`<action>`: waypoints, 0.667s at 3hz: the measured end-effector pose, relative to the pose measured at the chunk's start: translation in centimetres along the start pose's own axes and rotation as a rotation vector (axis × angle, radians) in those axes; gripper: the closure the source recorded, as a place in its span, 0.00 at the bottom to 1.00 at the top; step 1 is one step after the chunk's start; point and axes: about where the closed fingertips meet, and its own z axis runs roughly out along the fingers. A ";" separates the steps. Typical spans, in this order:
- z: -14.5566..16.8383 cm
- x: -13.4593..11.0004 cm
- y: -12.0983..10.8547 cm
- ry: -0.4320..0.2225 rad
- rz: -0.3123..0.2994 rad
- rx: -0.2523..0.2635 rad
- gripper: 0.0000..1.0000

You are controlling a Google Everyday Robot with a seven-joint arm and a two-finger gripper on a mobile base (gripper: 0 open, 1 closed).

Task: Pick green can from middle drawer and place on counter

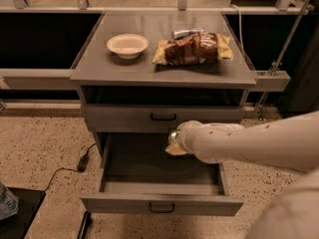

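Claw (173,142) at the end of the cream-white plastic-shelled arm (234,142), which comes in from the right. It hangs over the rear part of the open middle drawer (149,169), a wide shallow grey metal drawer with a dark inside. Claw state: closed, the wrist shell hides most of it. A small greenish, shiny round bit shows right at the claw tip and reads as the green can (173,135). It touches the claw on its upper left and is mostly hidden; it is gripped. It is above the drawer floor, not on the counter. The drawer is pulled out toward the camera, its flat front panel with a small black bar handle (162,208) below the claw. Just above the claw is the closed grey drawer front (124,117) with its own black handle. Further up is the flat grey counter (104,66). On it, up-left of the claw, sits a cream round bowl (127,45), upright. Straight above the claw lies a brown-and-yellow crinkled snack bag (192,49), flat. A plain silver can (187,32) lies on its side touching the bag's far edge. Left of and below the claw, a black cable (75,168) runs across the speckled beige floor (40,143).
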 end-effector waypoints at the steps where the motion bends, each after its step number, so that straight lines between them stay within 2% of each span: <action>1: -1.1 -2.0 -1.3 -0.050 -0.041 0.030 1.00; 2: -1.4 -2.4 -2.3 -0.061 -0.052 0.049 1.00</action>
